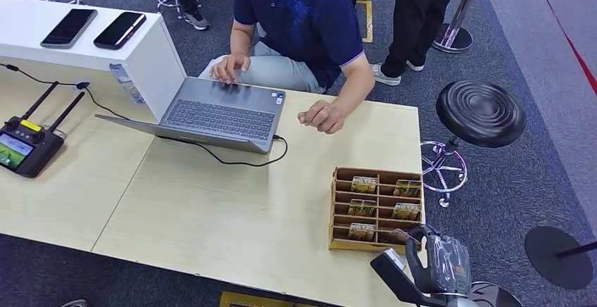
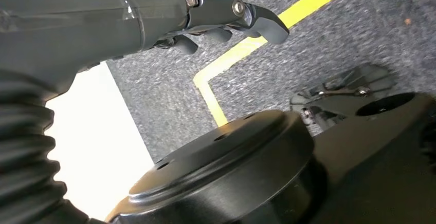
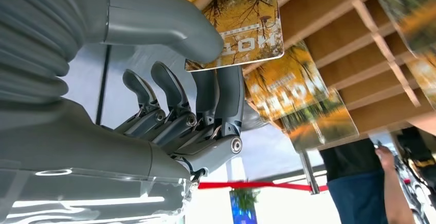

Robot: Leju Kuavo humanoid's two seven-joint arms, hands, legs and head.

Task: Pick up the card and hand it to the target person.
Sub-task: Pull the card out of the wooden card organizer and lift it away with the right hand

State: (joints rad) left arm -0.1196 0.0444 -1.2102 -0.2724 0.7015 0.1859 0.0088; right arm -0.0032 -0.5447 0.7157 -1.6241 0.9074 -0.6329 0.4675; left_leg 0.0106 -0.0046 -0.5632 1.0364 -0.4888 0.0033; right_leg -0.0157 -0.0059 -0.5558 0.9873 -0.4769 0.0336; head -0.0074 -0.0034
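A wooden card holder (image 1: 339,208) stands on the table's near right part, with several yellow hotel cards in its slots. My right hand (image 1: 436,261) is at its near right corner. In the right wrist view the thumb (image 3: 169,23) presses one face of a hotel card (image 3: 247,23) and the fingers (image 3: 229,95) lie behind it, so the card is pinched at the holder's slots (image 3: 360,39). The same card (image 1: 398,236) tilts out of the nearest right slot. A person in a blue shirt (image 1: 303,11) sits across the table, one hand loosely curled above it. My left hand (image 2: 226,23) hangs over the floor, holding nothing.
An open laptop (image 1: 218,117) with its cable sits in front of the person. A controller with antennas (image 1: 24,145) lies at the left, and two phones (image 1: 95,29) lie on a white box. A black stool (image 1: 480,113) stands right of the table. A second person (image 1: 422,11) stands behind.
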